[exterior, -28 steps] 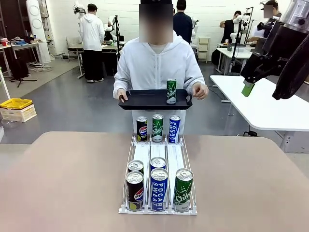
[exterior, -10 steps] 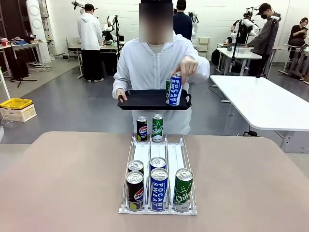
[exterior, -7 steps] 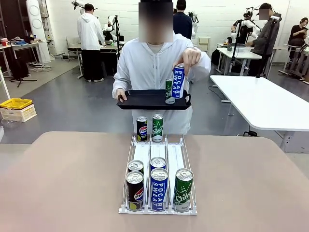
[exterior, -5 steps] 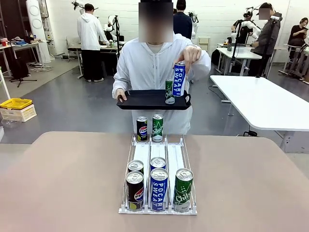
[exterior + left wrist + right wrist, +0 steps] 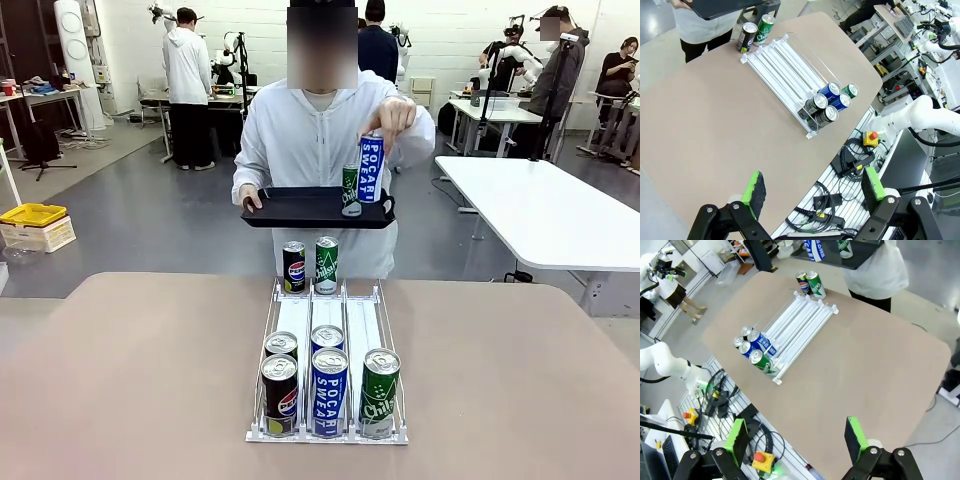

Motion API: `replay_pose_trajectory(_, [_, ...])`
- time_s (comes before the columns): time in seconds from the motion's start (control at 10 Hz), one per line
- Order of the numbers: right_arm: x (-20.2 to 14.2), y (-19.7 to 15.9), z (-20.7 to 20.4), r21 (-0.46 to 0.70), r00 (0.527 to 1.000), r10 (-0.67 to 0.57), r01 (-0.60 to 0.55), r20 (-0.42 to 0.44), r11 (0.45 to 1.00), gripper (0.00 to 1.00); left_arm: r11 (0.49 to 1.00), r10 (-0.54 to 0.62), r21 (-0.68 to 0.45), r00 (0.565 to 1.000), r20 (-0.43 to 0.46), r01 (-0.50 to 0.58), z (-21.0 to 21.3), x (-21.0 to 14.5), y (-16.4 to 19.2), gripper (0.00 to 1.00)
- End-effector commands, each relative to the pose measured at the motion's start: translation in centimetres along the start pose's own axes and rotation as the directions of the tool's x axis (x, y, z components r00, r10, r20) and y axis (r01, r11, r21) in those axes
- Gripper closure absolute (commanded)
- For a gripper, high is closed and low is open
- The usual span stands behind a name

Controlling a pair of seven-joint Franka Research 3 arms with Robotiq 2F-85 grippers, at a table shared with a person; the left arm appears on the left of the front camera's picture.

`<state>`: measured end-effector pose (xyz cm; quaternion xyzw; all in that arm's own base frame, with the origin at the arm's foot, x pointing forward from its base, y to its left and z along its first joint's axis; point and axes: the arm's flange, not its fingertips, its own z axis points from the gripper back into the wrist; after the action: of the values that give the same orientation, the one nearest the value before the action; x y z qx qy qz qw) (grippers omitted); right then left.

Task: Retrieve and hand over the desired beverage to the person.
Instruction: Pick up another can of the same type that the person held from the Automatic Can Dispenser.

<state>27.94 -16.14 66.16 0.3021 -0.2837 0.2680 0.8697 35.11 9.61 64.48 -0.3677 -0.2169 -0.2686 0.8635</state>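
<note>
The person [image 5: 322, 135] stands at the far side holding a flat black tray [image 5: 290, 208] with one hand. A green can [image 5: 348, 192] stands on it. Their other hand holds a blue Pocari Sweat can [image 5: 370, 170] upright just above the tray. On the table a clear wire rack [image 5: 328, 330] holds beverage cans: a Pepsi [image 5: 293, 266] and a green can [image 5: 326, 264] at its far end, and several at the near end [image 5: 329, 390]. My left gripper [image 5: 814, 186] hangs open high above the table. My right gripper [image 5: 797, 435] is open too, high over the table.
A white table [image 5: 540, 215] stands at the right behind the person. Other people and work benches are farther back in the room. Cables and an emergency stop button [image 5: 871, 136] lie beyond the table's near edge. Brown tabletop [image 5: 140, 370] lies bare on both sides of the rack.
The blue can that stood at the rack's far right lane is now in the person's hand, raised and held upright over the tray. The right arm has left the front view.
</note>
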Motion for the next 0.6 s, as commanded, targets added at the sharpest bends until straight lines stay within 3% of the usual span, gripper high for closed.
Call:
replay_pose_trajectory(0.0, [0.02,-0.3,-0.06,0.023,1.0,0.016,-0.017,0.01,1.0,0.0,1.0,-0.019,-0.015,1.0,0.015,0.019,0.12,0.12,0.03,0.0])
replay_pose_trajectory(0.5, [0.02,-0.3,-0.06,0.023,1.0,0.016,-0.017,0.01,1.0,0.0,1.0,-0.019,-0.015,1.0,0.015,0.019,0.12,0.12,0.03,0.0])
